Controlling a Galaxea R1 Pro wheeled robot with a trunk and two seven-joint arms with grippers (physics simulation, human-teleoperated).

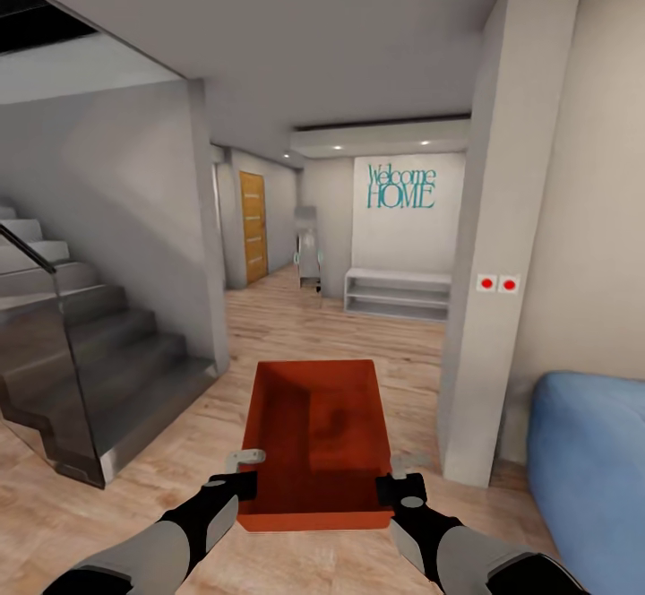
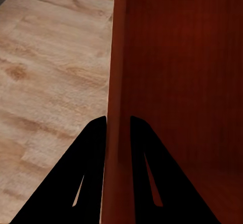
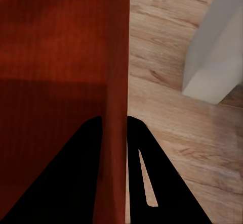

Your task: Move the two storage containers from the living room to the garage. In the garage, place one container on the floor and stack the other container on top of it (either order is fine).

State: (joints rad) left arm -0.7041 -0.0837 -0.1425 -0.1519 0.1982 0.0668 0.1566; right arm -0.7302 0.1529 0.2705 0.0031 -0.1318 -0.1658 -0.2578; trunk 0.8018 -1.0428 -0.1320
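Wood-floored hallway: stairs at 9 o'clock, pillar at 2. Red container carried dead ahead; left gripper and right gripper each clamp a side wall. Risk: container clipping pillar, slipping loose.

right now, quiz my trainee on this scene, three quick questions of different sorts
1. True or false: the storage container rests on the wood floor.
2. Multiple choice: where does the left gripper grip? A) the container's side wall B) its base C) nothing
3. Short answer: what do the teal letters on the far wall say?

Key:
1. False. Both grippers hold it up; the right gripper pinches the opposite wall.
2. A. One finger sits inside the wall and one outside.
3. Welcome HOME.
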